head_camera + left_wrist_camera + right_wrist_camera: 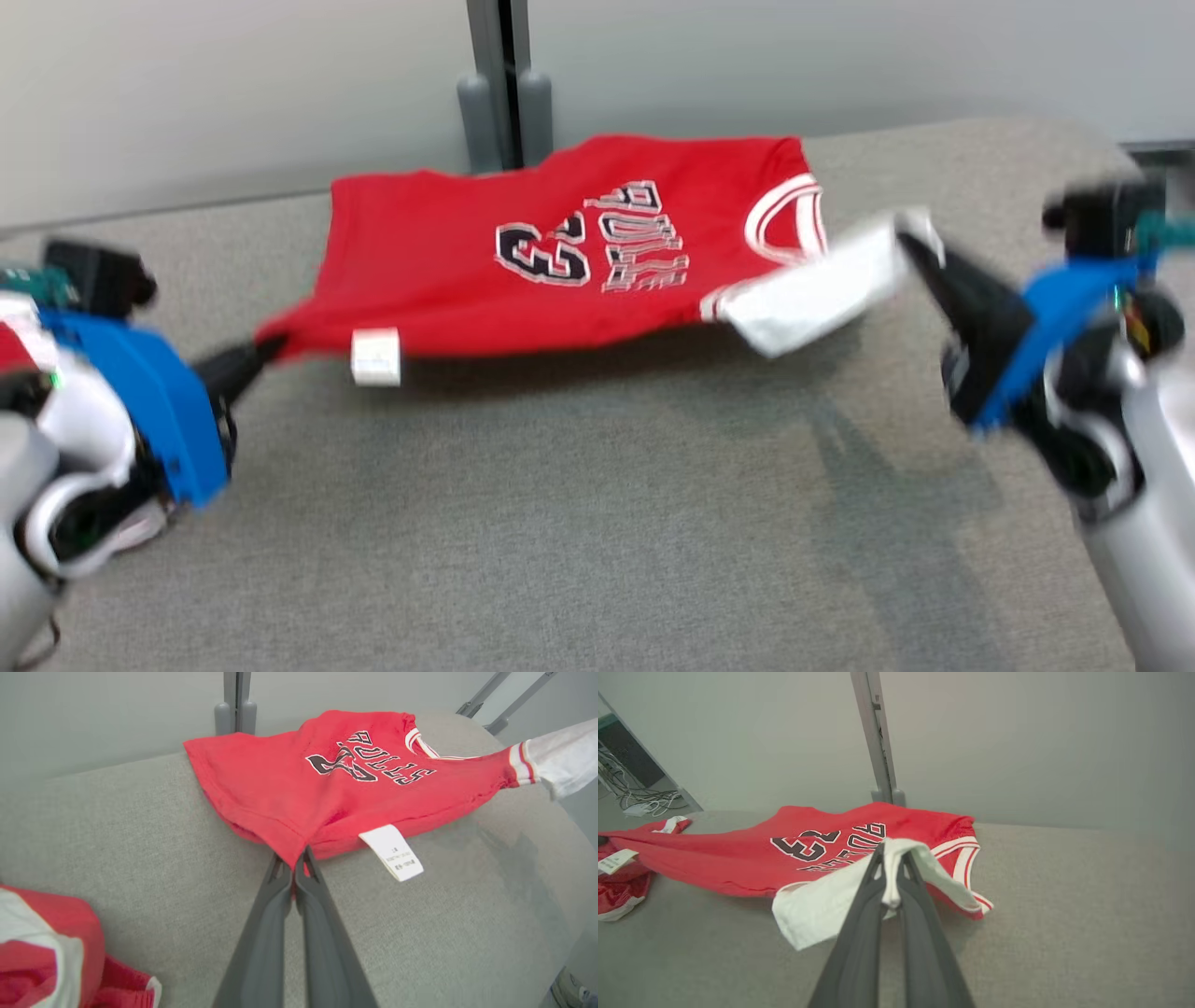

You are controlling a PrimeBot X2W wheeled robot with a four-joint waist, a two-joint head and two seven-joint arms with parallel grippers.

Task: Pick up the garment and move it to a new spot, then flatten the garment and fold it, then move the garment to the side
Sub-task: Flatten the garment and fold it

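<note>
Toward twelve o'clock on the grey tabletop the red jersey hangs stretched, near edge lifted; it looks light, soft and limp, likely to sag unless held at opposite corners; the left end effector is pinched tight on its hem corner at nine o'clock; the right end effector clamps its white sleeve at three o'clock; a label dangles nearby.

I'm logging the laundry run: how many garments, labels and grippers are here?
Garments: 2, the jersey and a red heap
Labels: 1, the label on the jersey
Grippers: 2, left gripper and right gripper
Total: 5
</note>
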